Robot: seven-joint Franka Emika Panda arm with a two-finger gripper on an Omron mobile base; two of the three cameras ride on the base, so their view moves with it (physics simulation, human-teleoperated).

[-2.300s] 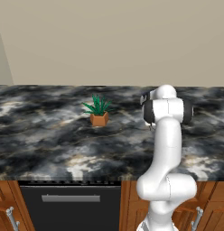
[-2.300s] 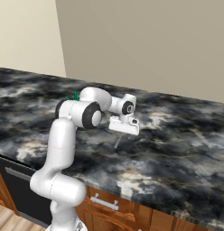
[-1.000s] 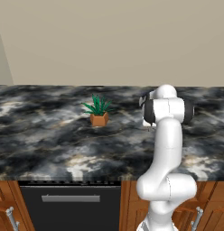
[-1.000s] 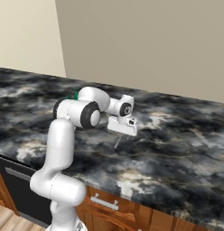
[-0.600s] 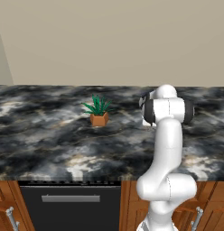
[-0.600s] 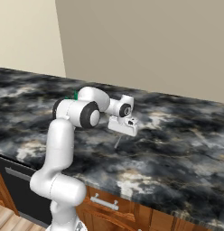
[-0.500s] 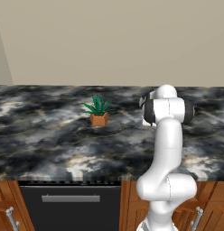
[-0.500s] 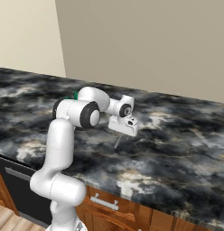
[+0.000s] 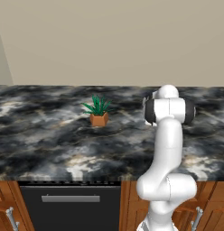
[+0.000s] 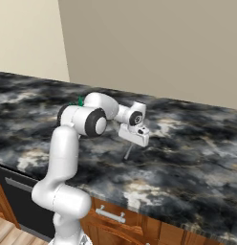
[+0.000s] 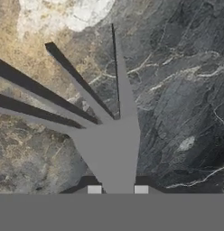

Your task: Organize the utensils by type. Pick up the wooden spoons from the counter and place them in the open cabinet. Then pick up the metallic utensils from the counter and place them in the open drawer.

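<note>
The claw (image 10: 131,146) hangs just over the counter (image 10: 197,158) and pinches the grey fork (image 11: 109,140) near its neck. In the hand view the fork's prongs fan out toward 10 and 12 o'clock, with the dark stone under them. The fork hangs below the claw, pointing at 6 o'clock. It is held tight, likely so it can be carried to the drawer. A little plant (image 9: 99,111) sits well apart.
</note>
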